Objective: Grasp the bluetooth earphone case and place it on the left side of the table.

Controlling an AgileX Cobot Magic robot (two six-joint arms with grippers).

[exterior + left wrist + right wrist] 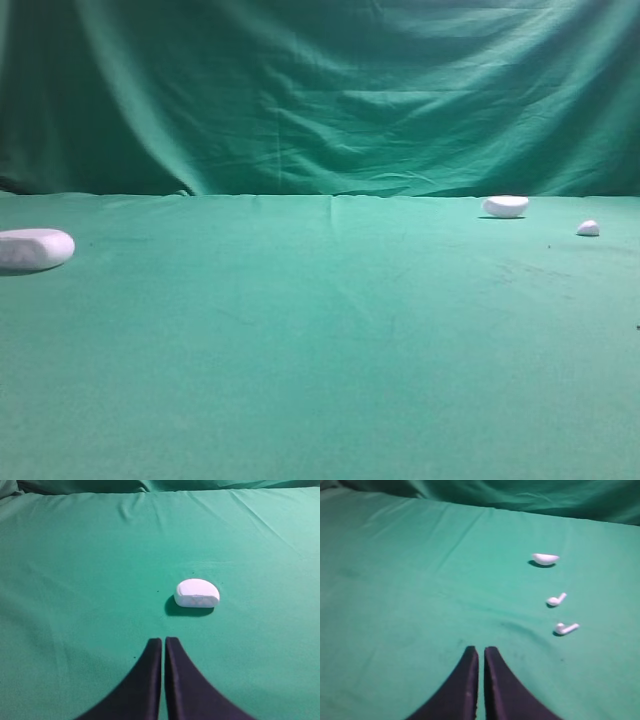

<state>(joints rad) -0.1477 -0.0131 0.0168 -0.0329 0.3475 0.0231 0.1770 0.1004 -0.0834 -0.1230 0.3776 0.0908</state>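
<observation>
**Both grippers closed, empty, low over the cloth**

Left gripper (163, 641): dark fingers pressed together, only a thin slit between them, tips pointing to 12 o'clock in its wrist view. Nothing held.

Right gripper (481, 650): same pose, fingers together, tips toward 12 o'clock. Nothing held.

Neither arm appears in the exterior high view.

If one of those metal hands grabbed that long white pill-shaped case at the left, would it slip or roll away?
The long white pill-shaped earphone case looks smooth and rounded, so it may well slip in a loose pinch. It seems to lie flat on the green cloth table, so rolling looks unlikely; a push would probably slide it. It looks like a rigid shell, probably light.
</observation>
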